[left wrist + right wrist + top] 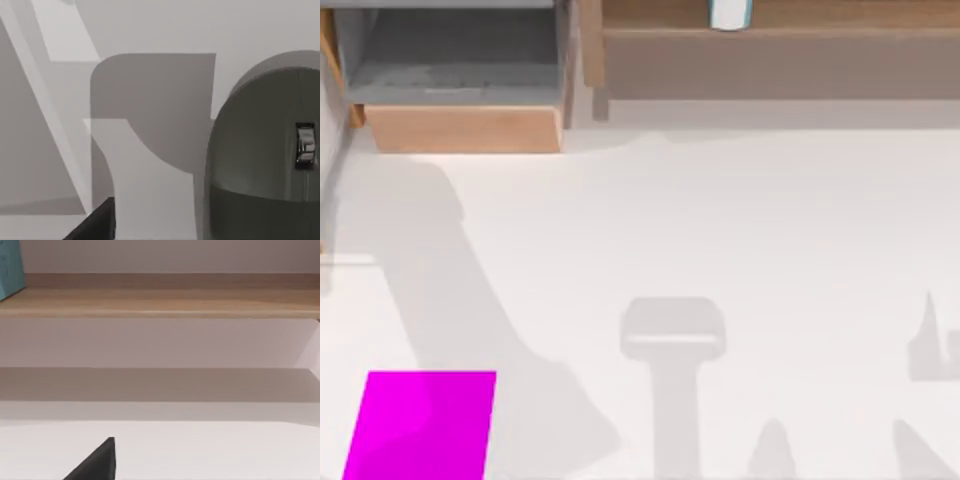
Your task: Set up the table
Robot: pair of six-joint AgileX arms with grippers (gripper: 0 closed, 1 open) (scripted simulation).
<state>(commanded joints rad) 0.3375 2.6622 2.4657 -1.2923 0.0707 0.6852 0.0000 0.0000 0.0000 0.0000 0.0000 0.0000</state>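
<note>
The table (740, 220) is a wide white surface crossed by grey shadows of the arms. In the left wrist view a dark corner of my left gripper (95, 225) hangs over the white table (150, 30), close to a grey rounded body (265, 165) that carries a small metal part. In the right wrist view a dark corner of my right gripper (95, 465) sits low over the table (210, 450) and faces a long wooden shelf (160, 302).
A magenta mat (420, 425) lies at the table's front left. A light-wood and grey shelf unit (465, 125) stands at the back left. A long wooden shelf (780, 60) along the back holds a white and blue container (730, 14). A teal object (11, 267) rests on the shelf.
</note>
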